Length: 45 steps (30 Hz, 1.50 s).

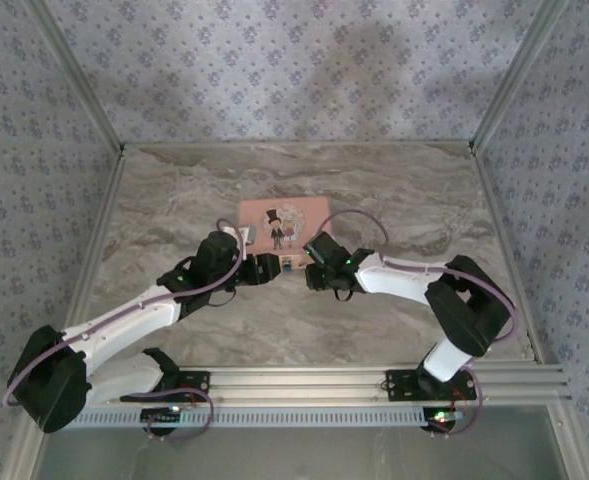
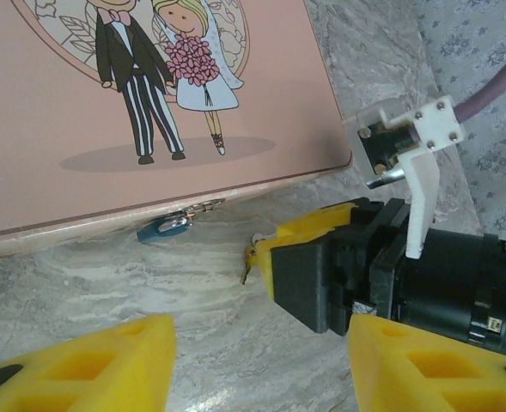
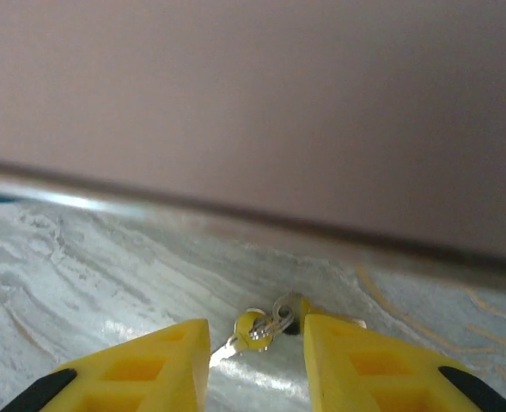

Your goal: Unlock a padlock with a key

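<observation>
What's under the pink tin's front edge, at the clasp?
The small bluish padlock hangs from the clasp below the front edge of the pink tin, resting on the table. Its keyhole cannot be seen.

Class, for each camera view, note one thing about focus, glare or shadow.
Top external: even light, soft shadow on the back wall. Left wrist: pink tin and padlock sharp. Right wrist: tin out of focus, glare on the marble by the key.

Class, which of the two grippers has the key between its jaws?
The right gripper: the key lies between its parted jaws, beside the pink tin. The left gripper has open jaws that hold nothing.
</observation>
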Tool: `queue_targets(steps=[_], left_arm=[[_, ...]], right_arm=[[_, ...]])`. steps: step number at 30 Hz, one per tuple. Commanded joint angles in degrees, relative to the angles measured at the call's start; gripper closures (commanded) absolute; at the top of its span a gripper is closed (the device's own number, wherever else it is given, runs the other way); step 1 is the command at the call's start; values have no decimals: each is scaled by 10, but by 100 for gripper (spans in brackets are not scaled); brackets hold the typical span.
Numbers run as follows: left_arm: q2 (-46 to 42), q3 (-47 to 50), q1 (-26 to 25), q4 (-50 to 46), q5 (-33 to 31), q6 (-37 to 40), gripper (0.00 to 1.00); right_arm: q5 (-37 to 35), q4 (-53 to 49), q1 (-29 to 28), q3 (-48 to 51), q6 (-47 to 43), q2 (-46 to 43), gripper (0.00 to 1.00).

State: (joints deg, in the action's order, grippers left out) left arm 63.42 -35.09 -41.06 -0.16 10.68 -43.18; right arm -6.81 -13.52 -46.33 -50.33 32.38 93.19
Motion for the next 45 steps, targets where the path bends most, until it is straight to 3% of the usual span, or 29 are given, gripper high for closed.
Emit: queue_targets(steps=[1,10,23,25,42,45], left_arm=[[-11,6,-3,3,-3,-4,45],[-21,17,-3,5,-9,-7,45],[-22,22,-3,3,-12,-10,45],[-21,21,-3,3,-12,-11,45],[-11,8,-3,29,5,-9,44],[-8,2,-3,55,25,-10,44]], right_arm=[[-24,-29,1,-18,20,27,66],[-49,-52,-7,-31,32,54,67],[-37,-42,-8,-25,45,84,96],[-35,-31,-9,-20,41,68,100],[-3,-22,17,32,28,-217,100],[35,-35,31,28,28,-257,100]])
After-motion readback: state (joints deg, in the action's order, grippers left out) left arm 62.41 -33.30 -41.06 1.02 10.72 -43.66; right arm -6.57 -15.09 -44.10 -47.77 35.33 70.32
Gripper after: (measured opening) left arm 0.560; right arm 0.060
